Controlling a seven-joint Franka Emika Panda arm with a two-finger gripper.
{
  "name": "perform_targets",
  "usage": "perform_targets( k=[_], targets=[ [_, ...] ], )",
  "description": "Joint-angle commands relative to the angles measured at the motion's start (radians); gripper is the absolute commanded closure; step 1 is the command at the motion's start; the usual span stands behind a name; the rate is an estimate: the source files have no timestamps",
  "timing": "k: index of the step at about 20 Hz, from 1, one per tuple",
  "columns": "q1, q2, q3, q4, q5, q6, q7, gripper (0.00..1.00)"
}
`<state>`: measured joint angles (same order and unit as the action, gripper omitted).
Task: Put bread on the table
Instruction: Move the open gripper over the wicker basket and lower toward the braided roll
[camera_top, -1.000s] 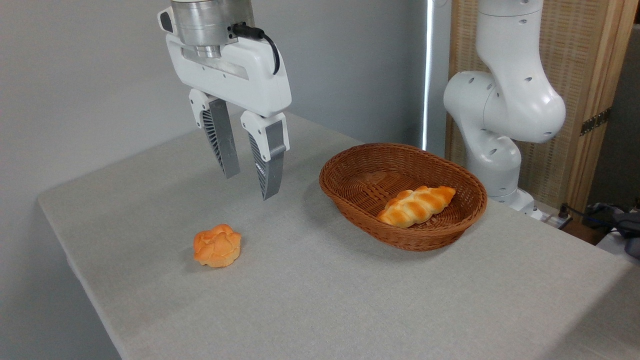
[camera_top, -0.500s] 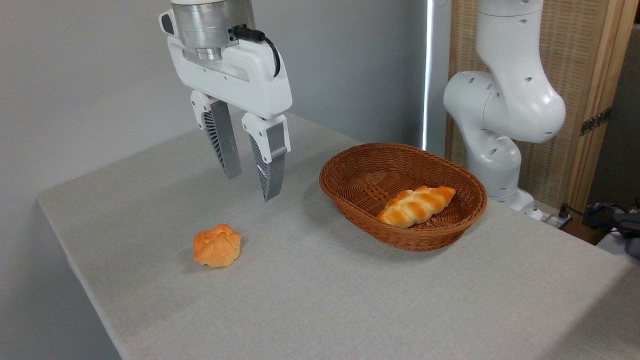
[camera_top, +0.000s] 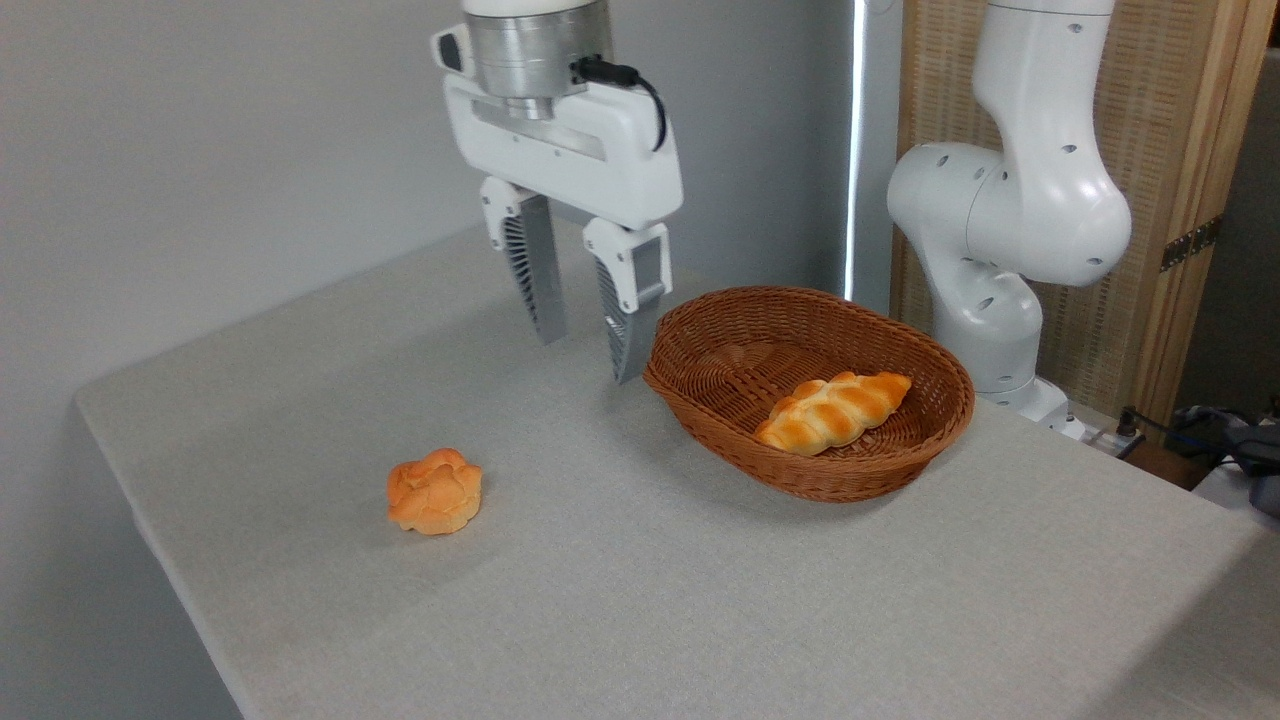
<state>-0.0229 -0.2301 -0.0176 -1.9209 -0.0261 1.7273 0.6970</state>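
While the long braided golden-brown loaf (camera_top: 833, 411) was lying inside the oval brown wicker basket (camera_top: 700, 330), nothing was touching it. It sat toward the near right part of the basket, resting on the woven floor and leaning a bit against the near wall, one tapered end pointing up-right toward the rim and the other down-left. The crust looked glossy, with plump diagonal twists, paler cream in the grooves and a deeper orange-brown on the ridges and tips. It looked whole, no dents or tears that I could make out.

The white two-finger tool (camera_top: 580, 360) hung above the light grey fabric-textured worktop (camera_top: 700, 600), just left of the basket's left rim. Its two grey ribbed fingers (camera_top: 536, 285) pointed straight down with a clear gap between them, so it was spread apart and carrying nothing. The right finger's tip was close to the basket's outer wall; I couldn't tell if they actually touched from this angle. The tips seemed to float above the cloth rather than rest on it.

Well apart from all that, a small round knobbly orange bun (camera_top: 435, 491) sat on the worktop toward the front left, on its own.

The white robot arm's chunky joints (camera_top: 1010, 220) stood behind the basket on the right, in front of a wood-framed woven screen (camera_top: 1170, 150).
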Motion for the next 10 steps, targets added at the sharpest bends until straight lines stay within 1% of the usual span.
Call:
perform_targets(
  k=[1,3,6,8,10],
  targets=[
    [-0.005,-0.182,0.011,-0.223,-0.015,0.092,0.107,0.00],
    [-0.006,-0.239,0.011,-0.291,-0.014,0.091,0.151,0.00],
    [-0.006,-0.316,0.011,-0.384,-0.008,0.092,0.177,0.00],
    [-0.011,-0.350,0.011,-0.426,-0.003,0.089,0.231,0.00],
    [-0.029,-0.383,0.011,-0.473,0.000,0.078,0.295,0.00]
  ],
)
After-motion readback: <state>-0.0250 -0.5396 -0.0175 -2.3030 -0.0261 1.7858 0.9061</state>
